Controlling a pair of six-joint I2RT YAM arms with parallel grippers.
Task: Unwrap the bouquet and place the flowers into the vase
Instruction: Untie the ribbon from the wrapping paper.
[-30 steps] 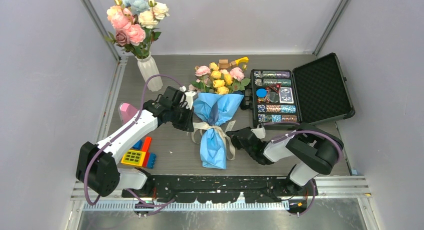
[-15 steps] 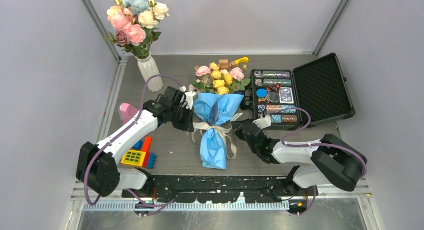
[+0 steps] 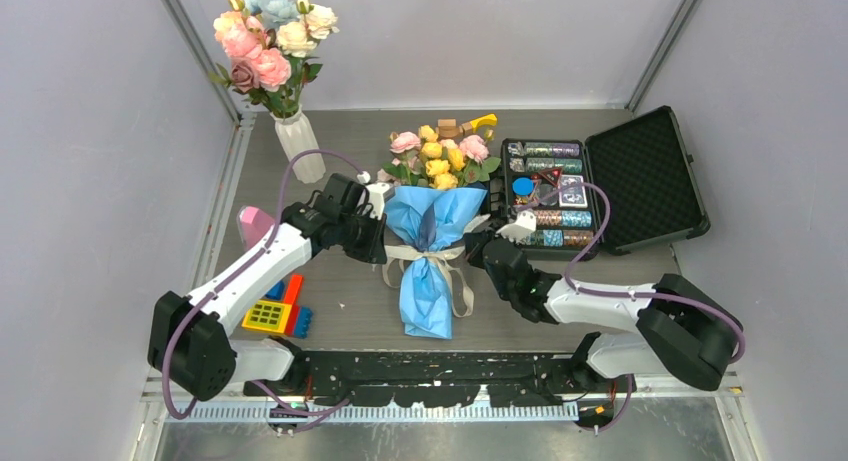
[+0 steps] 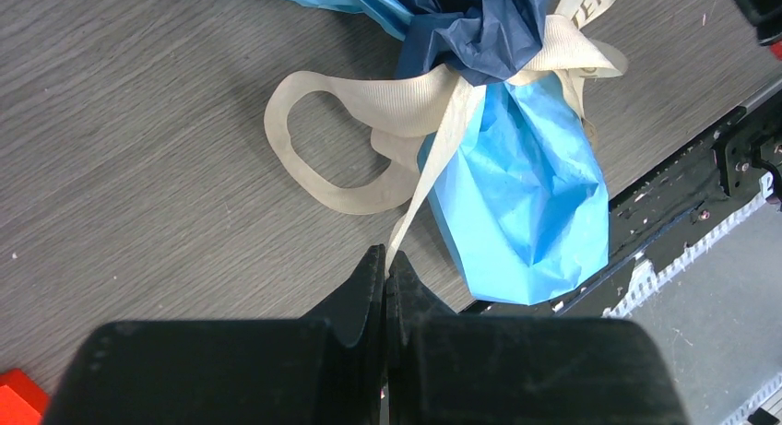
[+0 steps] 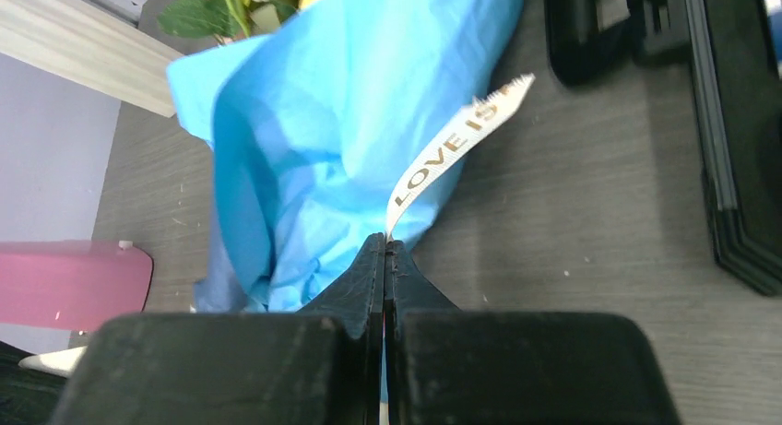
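Note:
The bouquet (image 3: 430, 243) lies mid-table in its light blue wrap (image 4: 535, 194), tied at the waist with a cream ribbon (image 4: 369, 112). Its flowers (image 3: 440, 156), yellow and pink roses, point to the far side. My left gripper (image 4: 385, 259) is shut on a thin ribbon strand at the bouquet's left side (image 3: 375, 239). My right gripper (image 5: 385, 245) is shut on a printed ribbon tail (image 5: 452, 144) to the bouquet's right (image 3: 480, 243). The white ribbed vase (image 3: 301, 149) stands far left, holding bigger pink, white and pale-blue blooms.
An open black case (image 3: 650, 176) of chips and cards sits right of the bouquet, close to my right gripper. A pink cone block (image 3: 255, 224) and toy bricks (image 3: 280, 311) lie on either side of my left arm. A wooden and yellow toy (image 3: 470, 126) sits behind the flowers.
My right arm has stretched away from the near edge, up the bouquet's right side, with its jaws closing on the ribbon tail. The left arm has barely moved.

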